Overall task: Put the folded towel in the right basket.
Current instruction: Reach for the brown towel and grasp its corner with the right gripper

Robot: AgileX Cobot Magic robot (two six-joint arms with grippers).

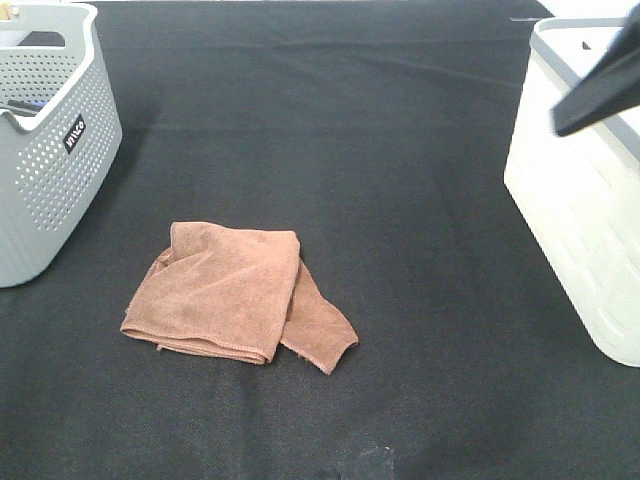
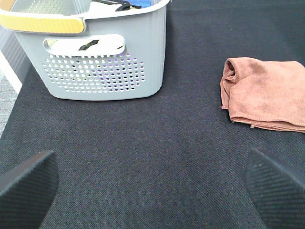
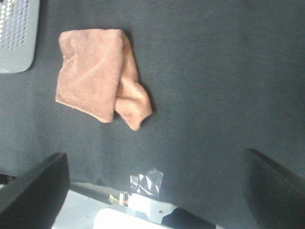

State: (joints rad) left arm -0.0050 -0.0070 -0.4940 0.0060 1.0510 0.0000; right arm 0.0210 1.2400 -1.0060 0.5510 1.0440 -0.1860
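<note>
While the folded towel (image 1: 235,292) lies flat on the black worktop (image 1: 400,150), neither end effector has hold of it. Left end effector (image 2: 152,179): fingers spread wide, nothing between them, high over bare cloth near the grey perforated basket (image 1: 50,170). Right end effector (image 3: 157,183): likewise spread and empty; its arm (image 1: 600,95) hangs above the white right basket (image 1: 575,200).

Location: towel sits left of centre, nearer the grey basket, well apart from the white one.

Risks, as judged:
- A pinch on the top layer only would let the fold fall open in transit.
- A loose tail sticks out from under the main fold on the side facing the right basket; it could trail and catch on that basket's rim, leaving the towel draped over the wall instead of inside.
- The carry across the worktop is long, so a shallow grasp may slip.

Appearance: terracotta-brown microfibre, soft nap, stitched hem, folded roughly square with uneven edges and one bunched corner.
</note>
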